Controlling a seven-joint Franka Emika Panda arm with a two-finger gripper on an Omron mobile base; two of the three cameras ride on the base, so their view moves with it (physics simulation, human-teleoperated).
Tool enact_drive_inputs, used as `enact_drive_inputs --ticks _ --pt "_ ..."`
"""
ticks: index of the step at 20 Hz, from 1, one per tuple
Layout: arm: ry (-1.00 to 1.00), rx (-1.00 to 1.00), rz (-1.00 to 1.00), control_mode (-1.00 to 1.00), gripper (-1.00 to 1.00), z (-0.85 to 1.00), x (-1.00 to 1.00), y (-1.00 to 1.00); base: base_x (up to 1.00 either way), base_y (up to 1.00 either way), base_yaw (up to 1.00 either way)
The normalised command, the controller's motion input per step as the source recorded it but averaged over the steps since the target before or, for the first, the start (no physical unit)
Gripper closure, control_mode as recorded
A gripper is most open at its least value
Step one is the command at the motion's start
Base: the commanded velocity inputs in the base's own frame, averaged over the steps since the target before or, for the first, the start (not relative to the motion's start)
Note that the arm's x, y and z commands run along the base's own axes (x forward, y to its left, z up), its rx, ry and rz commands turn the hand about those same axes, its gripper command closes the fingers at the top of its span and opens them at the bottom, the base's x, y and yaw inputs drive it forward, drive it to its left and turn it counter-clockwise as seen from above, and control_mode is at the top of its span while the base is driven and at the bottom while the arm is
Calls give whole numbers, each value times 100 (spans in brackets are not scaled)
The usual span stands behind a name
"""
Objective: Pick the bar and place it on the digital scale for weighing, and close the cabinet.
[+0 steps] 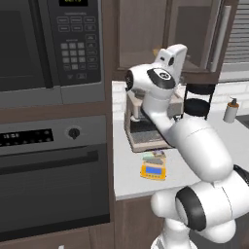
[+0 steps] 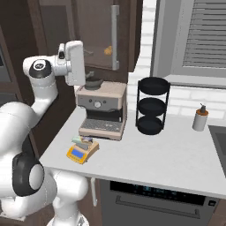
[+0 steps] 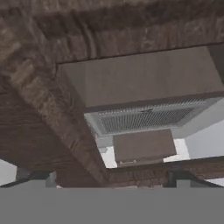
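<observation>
The bar (image 2: 82,140) already lies on the scale (image 2: 82,150), so only the cabinet (image 2: 95,31) above it needs closing; I cannot tell how the pincer (image 3: 109,183) stands.

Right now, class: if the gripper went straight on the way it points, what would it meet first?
Probably the cabinet: in the hand view the gripper looks at its wood, close by. Depth is unclear.
</observation>
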Motion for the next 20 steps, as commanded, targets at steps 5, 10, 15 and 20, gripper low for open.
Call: enact_drive_inputs --ticks 5,10,15,20 --pt "-7 24 21 -100 -100 6 61 -60 0 0 0" --pt "-3 17 24 -100 -100 1 70 -44 0 0 0" --pt "-6 8 25 -100 -100 -1 88 -12 0 0 0" --pt "-9 3 22 -100 -100 0 84 0 0 0 0"
